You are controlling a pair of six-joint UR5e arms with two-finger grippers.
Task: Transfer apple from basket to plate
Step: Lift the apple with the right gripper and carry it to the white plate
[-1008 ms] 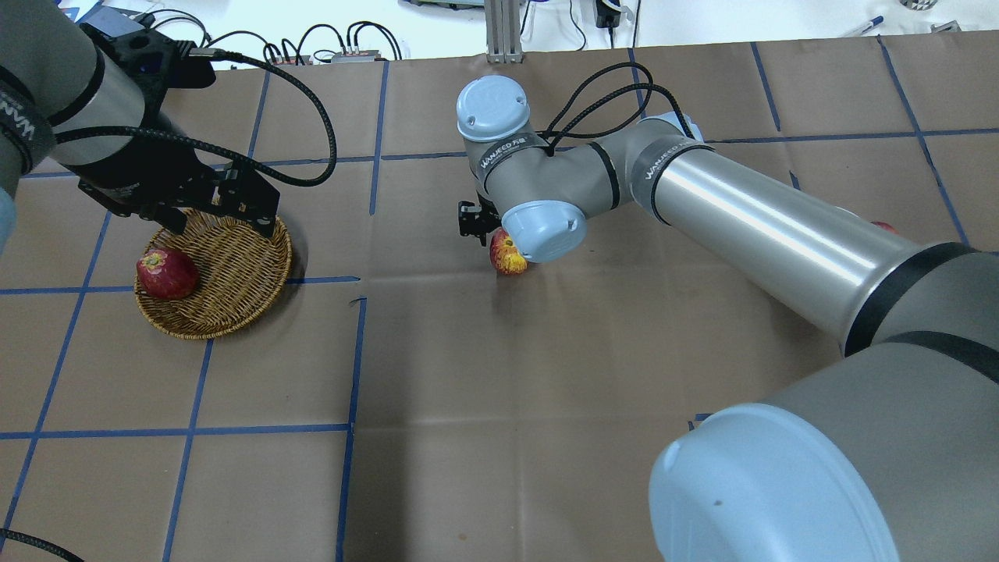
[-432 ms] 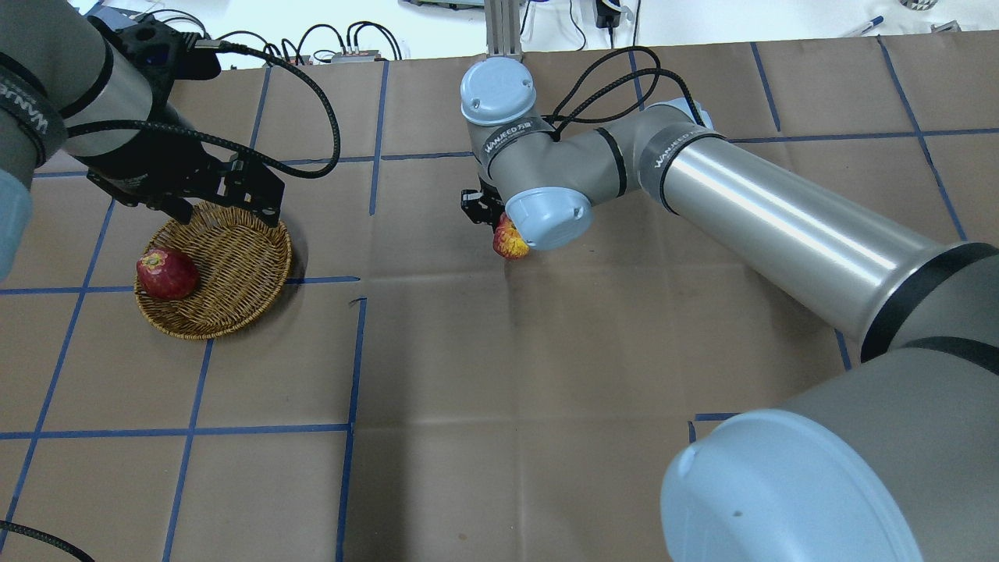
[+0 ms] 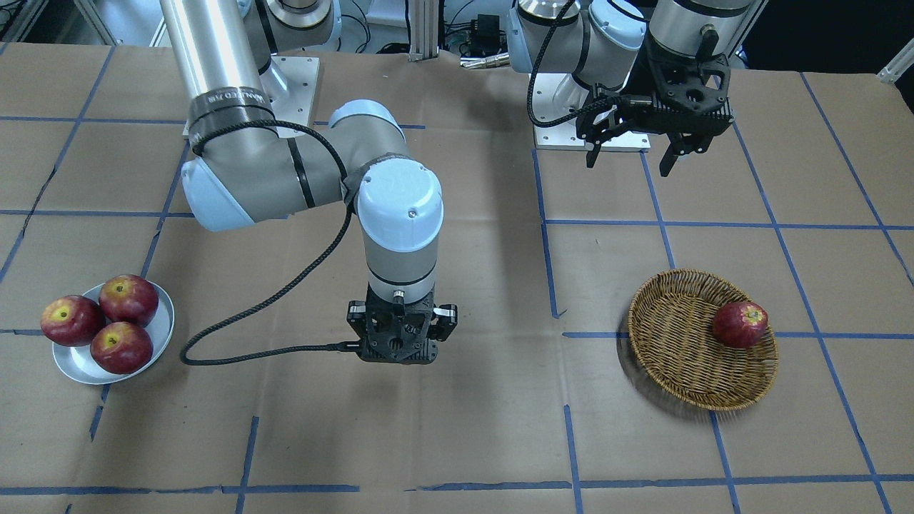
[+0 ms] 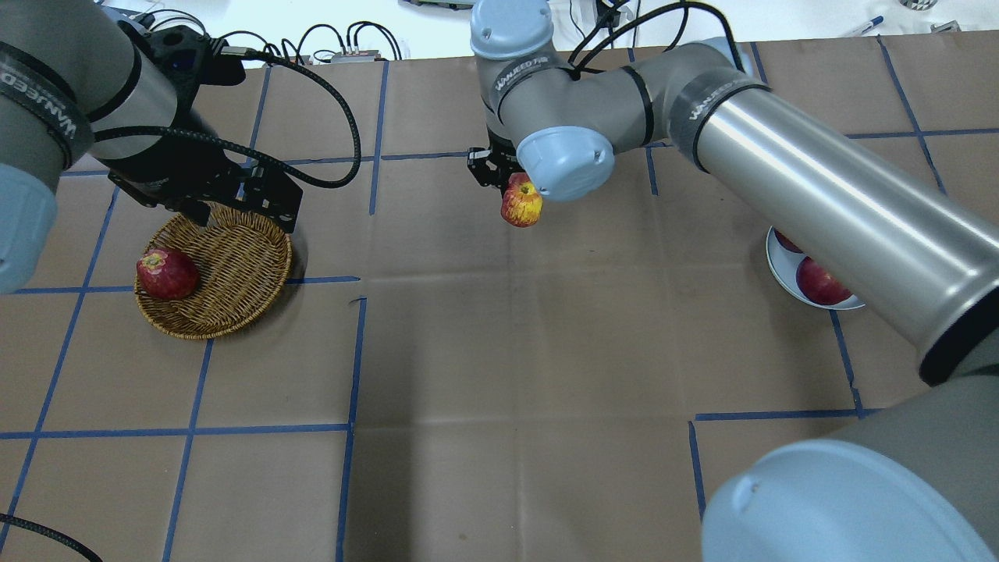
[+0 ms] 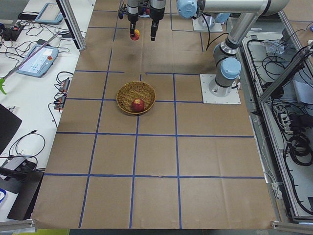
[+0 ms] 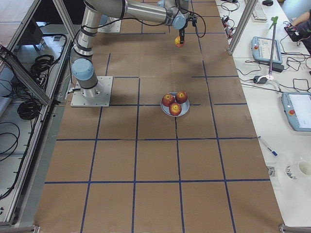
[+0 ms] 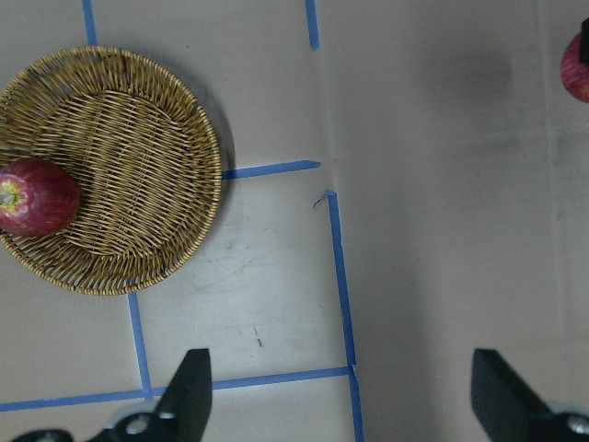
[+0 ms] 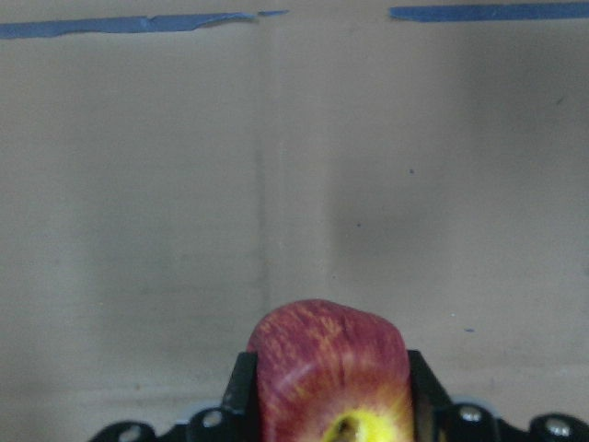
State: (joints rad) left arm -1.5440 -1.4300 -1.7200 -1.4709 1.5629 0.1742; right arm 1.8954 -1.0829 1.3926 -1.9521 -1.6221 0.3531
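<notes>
My right gripper (image 4: pixel 518 195) is shut on the pinkish-red apple (image 4: pixel 521 204) with a yellow patch and holds it in the air over the middle of the table. In the right wrist view the apple (image 8: pixel 331 373) sits between the two fingers (image 8: pixel 241 387). In the front view the right gripper (image 3: pixel 400 343) hides it. My left gripper (image 4: pixel 240 215) is open and empty in the air beside the wicker basket (image 4: pixel 234 269). The silvery plate (image 3: pixel 71 368) stands far to the right arm's side, partly hidden by that arm in the overhead view (image 4: pixel 774 257).
A dark red apple (image 4: pixel 166 273) lies in the basket at its left side. Three dark red apples (image 3: pixel 128 300) fill the plate. Brown paper with blue tape lines covers the table. Cables and boxes lie along the far edge.
My right gripper has lifted the apple off the table and moved it up and slightly right. The left gripper has shifted a little to the right beside the basket.
</notes>
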